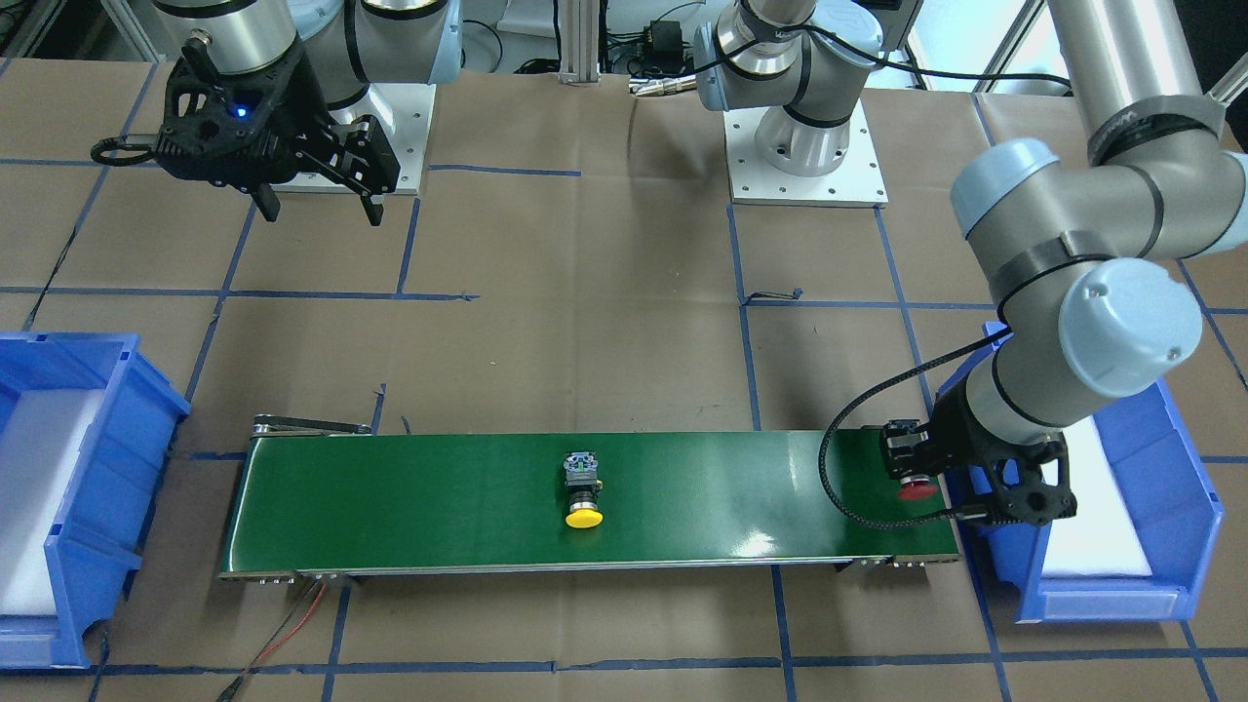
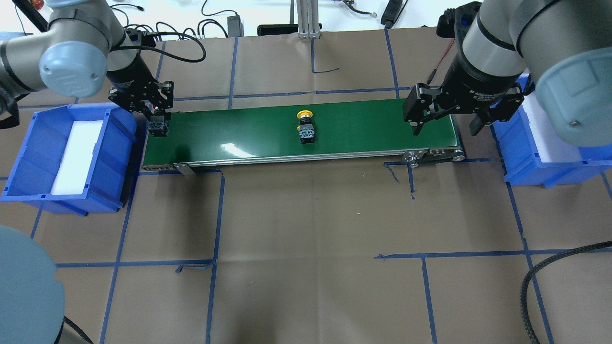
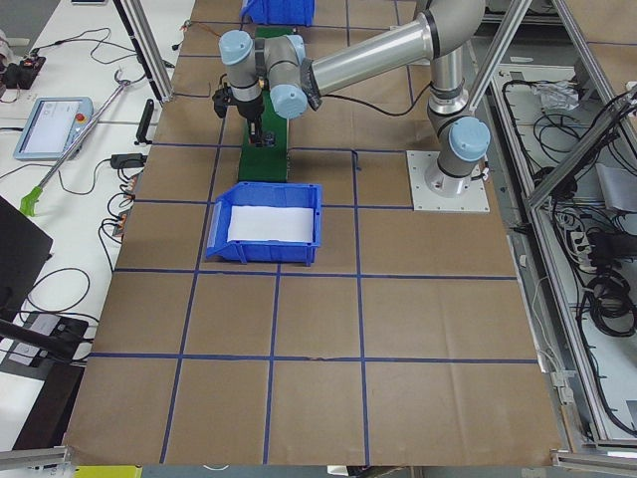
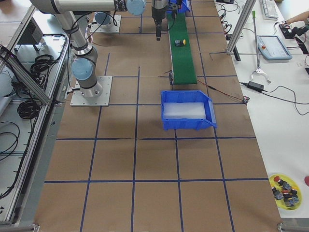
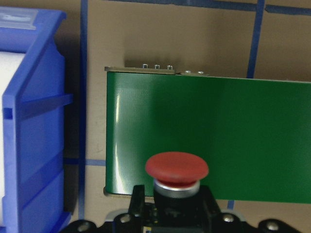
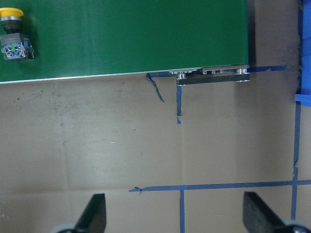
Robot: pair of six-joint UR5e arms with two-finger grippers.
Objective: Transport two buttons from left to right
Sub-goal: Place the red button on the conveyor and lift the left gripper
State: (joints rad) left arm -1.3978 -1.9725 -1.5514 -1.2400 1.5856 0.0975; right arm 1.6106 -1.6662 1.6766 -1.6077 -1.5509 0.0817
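Presently, two push-button switches are being counted. One yellow-capped black switch (image 1: 583,492) is lying on its side at mid-length of the single green conveyor belt (image 1: 409,497). One red-capped black switch (image 5: 177,170) is being clamped by its body in the left gripper (image 1: 914,468) at the belt's end. Two blue plastic bins are being recorded, one (image 2: 28,157) beside that end and one (image 2: 526,167) beside the other. The right gripper (image 1: 322,213) is being held raised near the far end, fingers apart and empty. The red cap is being shown by the front and left wrist views only; overhead, just the black body is being seen. Only the right side view is showing a yellow dish of small parts (image 4: 285,191).
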